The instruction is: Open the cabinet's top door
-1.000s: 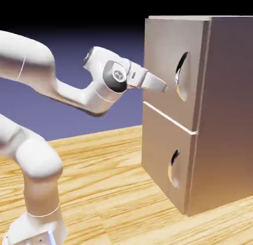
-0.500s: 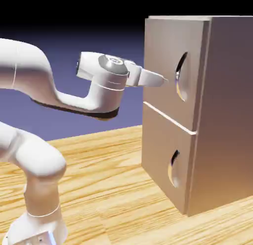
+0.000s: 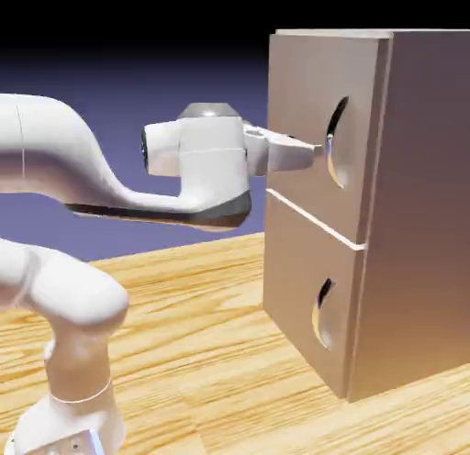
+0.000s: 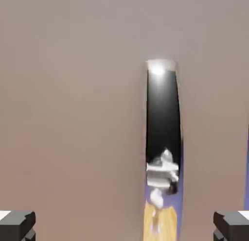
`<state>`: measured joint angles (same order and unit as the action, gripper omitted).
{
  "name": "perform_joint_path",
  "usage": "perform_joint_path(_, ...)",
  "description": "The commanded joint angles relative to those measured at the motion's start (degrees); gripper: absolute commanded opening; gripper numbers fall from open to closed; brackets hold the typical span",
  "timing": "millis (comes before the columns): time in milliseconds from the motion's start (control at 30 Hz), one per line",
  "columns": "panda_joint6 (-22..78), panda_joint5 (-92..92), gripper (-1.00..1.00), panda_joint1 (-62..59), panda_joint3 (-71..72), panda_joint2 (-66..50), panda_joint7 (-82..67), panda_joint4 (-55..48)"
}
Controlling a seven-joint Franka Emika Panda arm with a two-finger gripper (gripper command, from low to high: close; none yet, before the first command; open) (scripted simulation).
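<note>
The cabinet (image 3: 422, 205) stands on the exterior view's right, and its top door (image 3: 303, 105) lies flush and shut. A curved metal handle (image 3: 330, 139) bows out from the door's flat face (image 3: 341, 150). My gripper (image 3: 315, 150) reaches level toward the door, its tips just left of the handle at about its mid height. In the hand view the door (image 4: 73, 113) fills the picture and the shiny handle (image 4: 164, 138) runs upright, right of centre. My gripper (image 4: 124, 228) is open, and nothing lies between the two fingertips (image 4: 17, 224) at the bottom corners.
The lower door (image 3: 298, 279), with its own handle, is shut below a narrow seam. The cabinet rests on a wooden table (image 3: 202, 352). My arm's base (image 3: 69, 426) stands at the lower left.
The hand has turned about its wrist and moved right, bringing the fingertips close to the top door's handle. The jaws stayed open and the door has not moved.
</note>
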<state>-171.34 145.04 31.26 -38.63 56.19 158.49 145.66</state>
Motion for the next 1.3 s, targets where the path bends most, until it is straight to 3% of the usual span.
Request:
perform_joint_path(0, 0.0, 2.5, 0.0, 0.5, -0.7, 0.4, 2.0, -0.3)
perform_joint_path(267, 3.9, 9.9, 0.0, 11.2, -7.4, -4.8, 7.5, -6.9)
perform_joint_path(300, 3.9, 9.9, -1.0, 11.2, -7.4, -4.8, 7.5, -6.9)
perform_joint_path(800, 7.5, -8.4, -1.0, -17.9, 18.2, -0.6, 7.2, 6.7)
perform_joint_path(1133, 5.2, -29.7, -1.0, -36.2, 35.5, 8.6, -0.4, 14.4)
perform_joint_path(1267, -0.2, -29.6, -1.0, -44.5, 41.1, 9.6, 4.5, 13.8)
